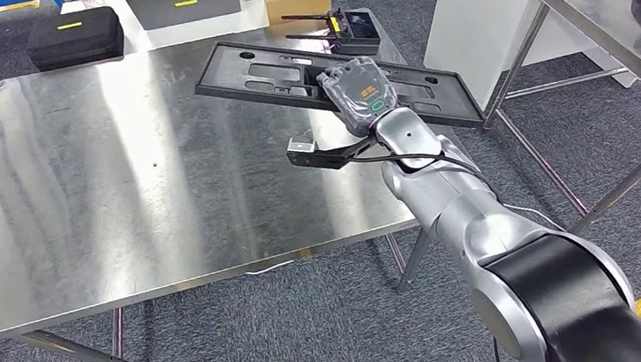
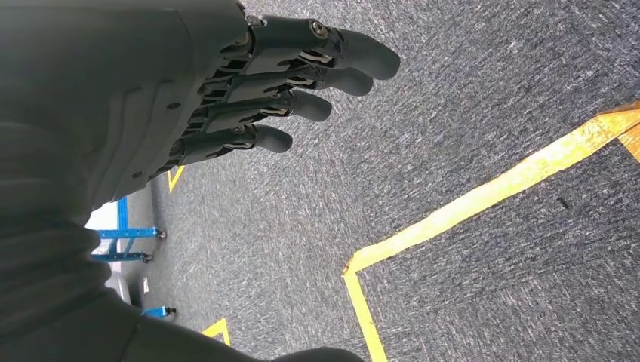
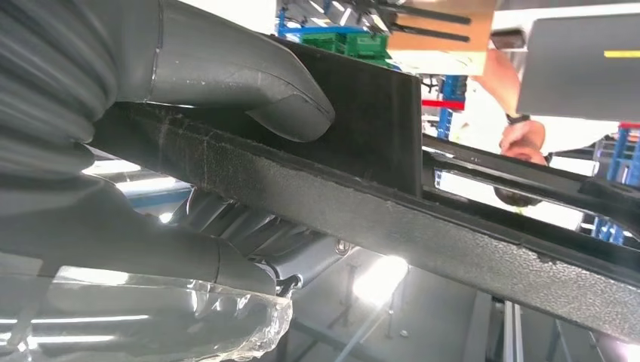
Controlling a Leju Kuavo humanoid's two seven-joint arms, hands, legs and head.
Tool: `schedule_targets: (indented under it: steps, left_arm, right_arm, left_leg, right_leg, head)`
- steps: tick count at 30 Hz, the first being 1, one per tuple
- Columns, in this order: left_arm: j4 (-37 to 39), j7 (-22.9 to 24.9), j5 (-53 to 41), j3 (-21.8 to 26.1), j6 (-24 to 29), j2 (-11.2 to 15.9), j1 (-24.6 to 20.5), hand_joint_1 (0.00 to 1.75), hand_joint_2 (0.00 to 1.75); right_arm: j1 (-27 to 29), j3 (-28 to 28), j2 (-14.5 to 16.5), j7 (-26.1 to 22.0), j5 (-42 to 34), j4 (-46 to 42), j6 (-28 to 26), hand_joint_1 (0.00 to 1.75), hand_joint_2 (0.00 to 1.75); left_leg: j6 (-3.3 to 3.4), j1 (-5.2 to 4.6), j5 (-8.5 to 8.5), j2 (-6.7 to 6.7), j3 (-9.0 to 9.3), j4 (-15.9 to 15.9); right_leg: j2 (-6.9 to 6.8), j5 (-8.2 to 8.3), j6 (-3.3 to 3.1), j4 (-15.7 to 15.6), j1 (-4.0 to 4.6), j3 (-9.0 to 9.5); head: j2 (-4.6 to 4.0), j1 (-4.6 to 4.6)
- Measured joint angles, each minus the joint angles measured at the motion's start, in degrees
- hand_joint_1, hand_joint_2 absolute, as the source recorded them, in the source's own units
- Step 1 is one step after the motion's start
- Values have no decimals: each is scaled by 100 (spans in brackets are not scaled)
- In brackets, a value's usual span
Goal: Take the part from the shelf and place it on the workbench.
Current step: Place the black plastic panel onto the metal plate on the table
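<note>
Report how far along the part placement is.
Done: the long black panel part is off the shelf and gripped by the right hand. In hand: it is held tilted over the steel workbench, not lying flat. Left: lower it and let go. The left hand hangs over the carpet, holding nothing.

Grey carpet floor (image 1: 253, 347) w/ yellow tape (image 2: 483, 197); second steel table (image 1: 610, 2) at right.

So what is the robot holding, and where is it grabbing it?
The right hand grips the flat black part by its long near edge. The left hand holds nothing.
</note>
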Motion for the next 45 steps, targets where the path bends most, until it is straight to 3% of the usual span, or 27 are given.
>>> schedule_targets:
  steps: [19,45]
  left_arm:
    - [0,-35,-73,-13,-65,2,0,0,175]
    - [-1,-263,49,4,-131,0,1,0,175]
  right_arm:
    - [223,-46,-286,170,10,2,238,175,175]
    - [166,305,-328,85,32,2,346,175,175]
  left_leg:
    - [0,-1,0,0,-1,0]
    - [0,-1,0,0,-1,0]
  right_leg:
    - [1,0,0,0,0,0]
    - [0,0,0,0,0,1]
  head:
    - [0,1]
    - [0,0]
